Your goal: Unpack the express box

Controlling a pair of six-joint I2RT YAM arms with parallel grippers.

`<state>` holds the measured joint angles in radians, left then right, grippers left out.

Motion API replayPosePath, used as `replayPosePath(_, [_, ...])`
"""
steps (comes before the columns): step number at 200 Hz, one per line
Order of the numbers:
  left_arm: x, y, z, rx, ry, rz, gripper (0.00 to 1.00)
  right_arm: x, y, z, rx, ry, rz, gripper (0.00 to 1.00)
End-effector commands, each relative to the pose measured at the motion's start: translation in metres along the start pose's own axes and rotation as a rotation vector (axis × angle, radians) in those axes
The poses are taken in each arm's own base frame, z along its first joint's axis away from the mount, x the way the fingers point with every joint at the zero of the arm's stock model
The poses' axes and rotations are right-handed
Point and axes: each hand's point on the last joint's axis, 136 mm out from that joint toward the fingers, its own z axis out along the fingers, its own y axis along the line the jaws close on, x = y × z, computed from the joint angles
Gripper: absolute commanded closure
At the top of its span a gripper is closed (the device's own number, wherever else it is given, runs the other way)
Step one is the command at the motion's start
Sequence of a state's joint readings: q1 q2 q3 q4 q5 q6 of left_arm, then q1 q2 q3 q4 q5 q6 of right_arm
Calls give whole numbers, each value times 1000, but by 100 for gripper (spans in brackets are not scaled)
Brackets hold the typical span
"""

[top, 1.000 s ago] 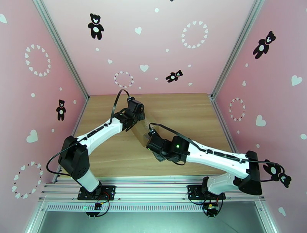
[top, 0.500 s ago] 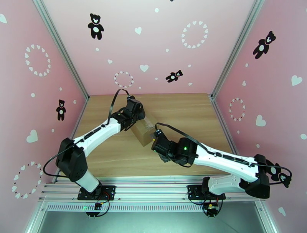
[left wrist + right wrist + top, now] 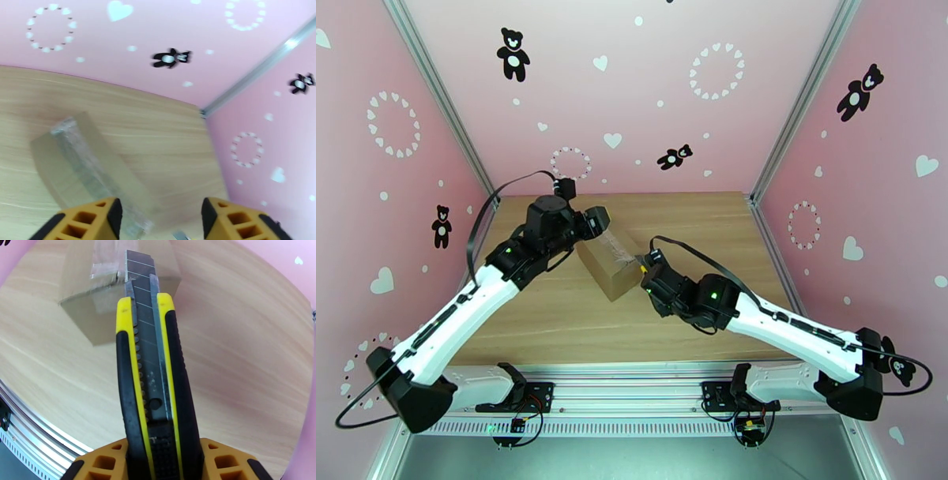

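1. Tabletop (image 3: 695, 229): pale wood grain, enclosed by pink walls.

2. Express box (image 3: 608, 260): plain brown carton with clear tape (image 3: 79, 158) along its top seam. It lies flat near the middle of the tabletop, set at an angle, between the two end effectors. The seam is closed.

3. Left end effector (image 3: 596, 219): positioned at the far-left end of the express box, raised above it. In the left wrist view its fingers (image 3: 91, 221) stand well apart with nothing gripped between them. The express box (image 3: 79, 165) lies below and ahead, its near end just beside the left finger.

4. Right end effector (image 3: 652, 276): positioned at the near-right end of the express box, clamped on a utility knife (image 3: 152, 370).

5. Utility knife: yellow-and-black handle, segmented blade (image 3: 136, 267) extended. The blade points at the box's near end (image 3: 98, 299), its tip over the taped seam at the top edge. Contact cannot be confirmed.
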<state>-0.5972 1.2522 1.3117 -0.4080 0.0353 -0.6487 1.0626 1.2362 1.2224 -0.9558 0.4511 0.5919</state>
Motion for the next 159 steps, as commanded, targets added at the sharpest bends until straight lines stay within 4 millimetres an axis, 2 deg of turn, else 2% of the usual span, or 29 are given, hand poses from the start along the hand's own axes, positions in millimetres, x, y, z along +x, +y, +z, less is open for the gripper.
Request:
replayPosePath(1, [32,-12,4,128,110,-65,34,-45,12,-12,-46,-131,3,100])
replayPosePath(27, [46,-18,5,208,136,-141,31,-66,21,-12,-63,-176,-10,100])
replayPosePath(59, [51,-27,6,281,139,-179,29,-85,36,-12,-115,-210,-23,100])
replayPosePath(87, [49,-35,7,326,130,-184,30,-92,43,-8,-125,-206,-37,100])
replayPosePath(123, [51,-34,13,323,138,-192,33,-98,49,-10,-152,-221,-29,100])
replayPosePath(159, [52,-36,17,331,142,-198,43,-105,51,-15,-164,-242,-23,100])
